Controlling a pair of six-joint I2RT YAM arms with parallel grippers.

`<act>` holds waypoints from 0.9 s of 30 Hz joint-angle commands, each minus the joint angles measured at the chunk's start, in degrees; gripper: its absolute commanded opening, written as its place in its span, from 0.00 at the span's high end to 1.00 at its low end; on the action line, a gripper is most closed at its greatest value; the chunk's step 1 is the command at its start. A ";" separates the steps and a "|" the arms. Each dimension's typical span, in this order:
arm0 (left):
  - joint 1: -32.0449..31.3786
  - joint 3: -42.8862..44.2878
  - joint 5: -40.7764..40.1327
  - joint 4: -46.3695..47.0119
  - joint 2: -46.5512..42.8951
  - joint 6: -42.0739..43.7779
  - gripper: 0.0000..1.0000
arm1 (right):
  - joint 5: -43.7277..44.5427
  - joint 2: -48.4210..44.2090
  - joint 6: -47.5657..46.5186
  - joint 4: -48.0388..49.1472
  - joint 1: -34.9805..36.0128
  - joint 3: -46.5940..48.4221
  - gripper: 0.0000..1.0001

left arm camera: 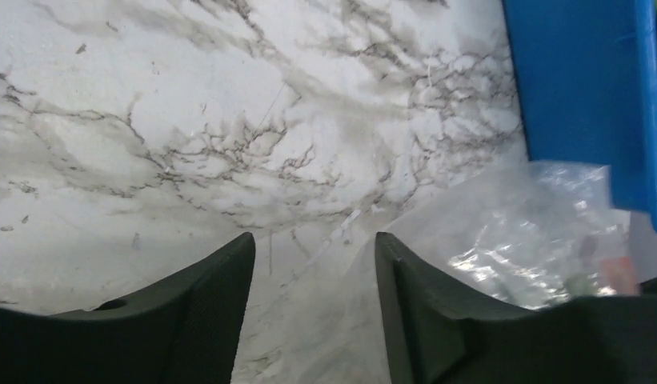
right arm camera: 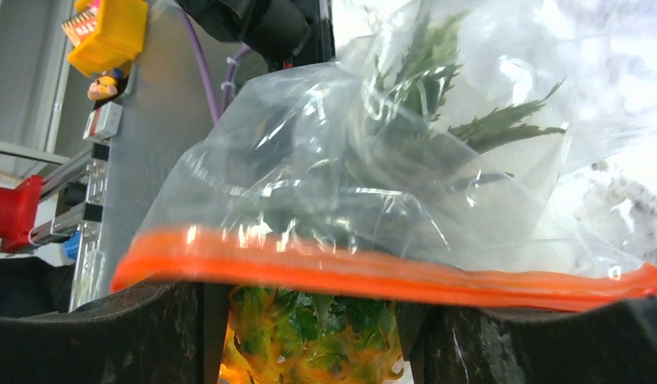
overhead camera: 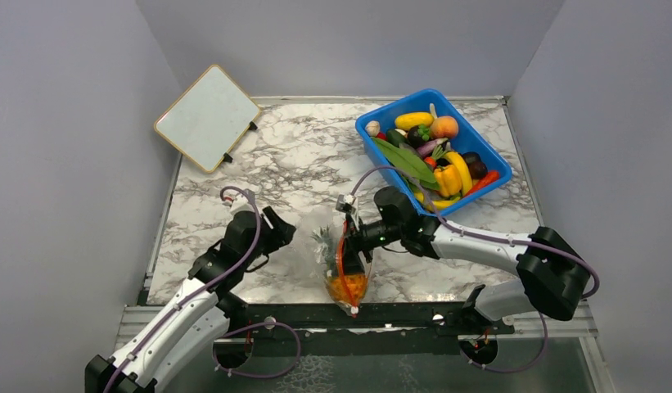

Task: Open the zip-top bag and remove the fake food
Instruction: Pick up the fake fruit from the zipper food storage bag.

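The zip-top bag (overhead camera: 328, 250) lies near the table's front edge, between the two grippers. Its red-orange zip strip (right arm camera: 349, 268) runs across my right gripper's fingers. An orange pineapple (right arm camera: 309, 344) sits between those fingers, its green crown reaching back inside the clear bag (right arm camera: 349, 160). My right gripper (right arm camera: 301, 296) is shut on the pineapple; in the top view this gripper (overhead camera: 349, 250) is at the bag's mouth. My left gripper (overhead camera: 279, 232) is open just left of the bag. In its own view the left gripper (left arm camera: 313, 240) is empty, with the bag's crinkly plastic (left arm camera: 509, 232) beside its right finger.
A blue bin (overhead camera: 381, 155) at the back right holds several toy fruits and vegetables, among them a yellow banana (overhead camera: 459, 164) and a long green leaf (overhead camera: 406, 160). Its wall shows in the left wrist view (left arm camera: 581, 88). A small whiteboard (overhead camera: 207, 117) leans at the back left.
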 commanded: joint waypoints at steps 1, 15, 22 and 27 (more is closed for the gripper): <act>0.89 5.58 0.19 4.93 1.54 10.91 0.32 | -1.98 4.94 -2.77 -8.29 0.90 1.73 0.52; 1.04 15.66 16.99 8.75 20.93 7.00 0.02 | -4.42 5.81 -3.12 -1.95 0.92 0.31 0.53; 1.24 18.12 16.68 3.15 27.97 8.50 0.27 | -1.28 3.66 -3.31 -1.61 0.96 -0.68 0.54; 1.33 16.98 17.59 4.92 26.57 8.85 0.80 | 0.75 1.91 -3.26 -0.90 0.98 -1.66 0.55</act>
